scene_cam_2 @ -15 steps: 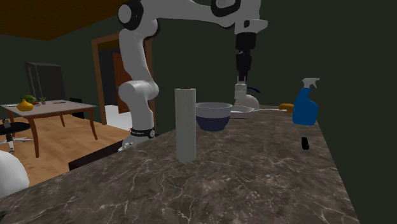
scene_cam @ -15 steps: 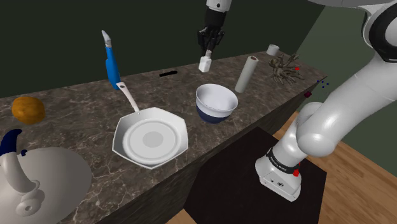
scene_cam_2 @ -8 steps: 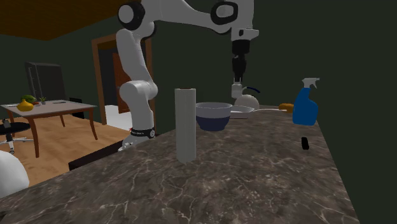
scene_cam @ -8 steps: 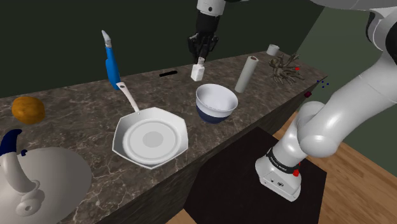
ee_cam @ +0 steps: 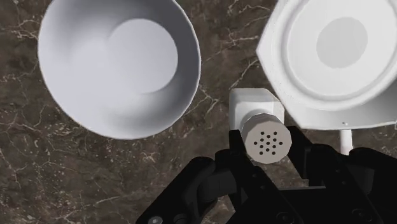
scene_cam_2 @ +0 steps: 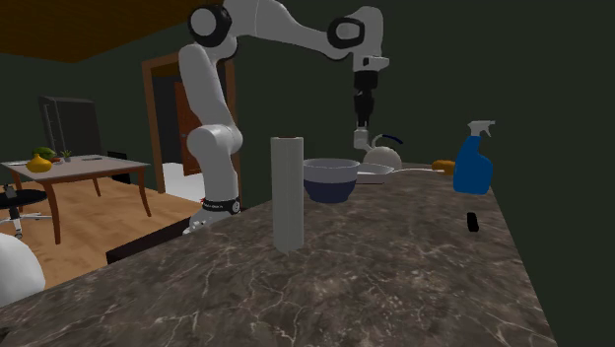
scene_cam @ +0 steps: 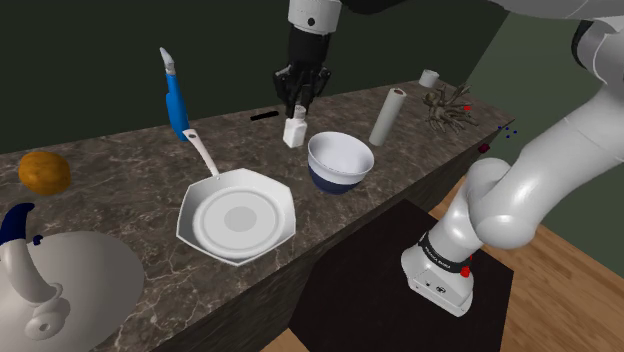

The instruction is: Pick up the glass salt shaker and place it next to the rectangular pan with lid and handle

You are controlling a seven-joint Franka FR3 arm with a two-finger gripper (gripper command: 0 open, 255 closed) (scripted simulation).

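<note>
The salt shaker (scene_cam: 294, 132) is a small white block with a perforated round cap (ee_cam: 270, 141). My black gripper (scene_cam: 297, 108) is shut on it, one finger (ee_cam: 236, 151) on each side of the cap, and carries it upright over the dark marble counter (scene_cam: 120, 170). It hangs between the white bowl (scene_cam: 340, 160) and the white eight-sided pan (scene_cam: 237, 218), whose long handle (scene_cam: 203, 155) points to the back. No lid shows on the pan. The second exterior view has the gripper (scene_cam_2: 363, 116) with the shaker (scene_cam_2: 362, 140) beyond the bowl (scene_cam_2: 331, 179).
A blue spray bottle (scene_cam: 176, 100) and a small black object (scene_cam: 265, 116) are near the back edge. A white roll (scene_cam: 386, 117) stands right of the bowl. An orange (scene_cam: 44, 172) and a white kettle (scene_cam: 40, 280) lie at the shoulder view's left.
The gripper carried the shaker toward the shoulder view's left and lower, from behind the bowl to the gap between bowl and pan. Nothing else moved.
</note>
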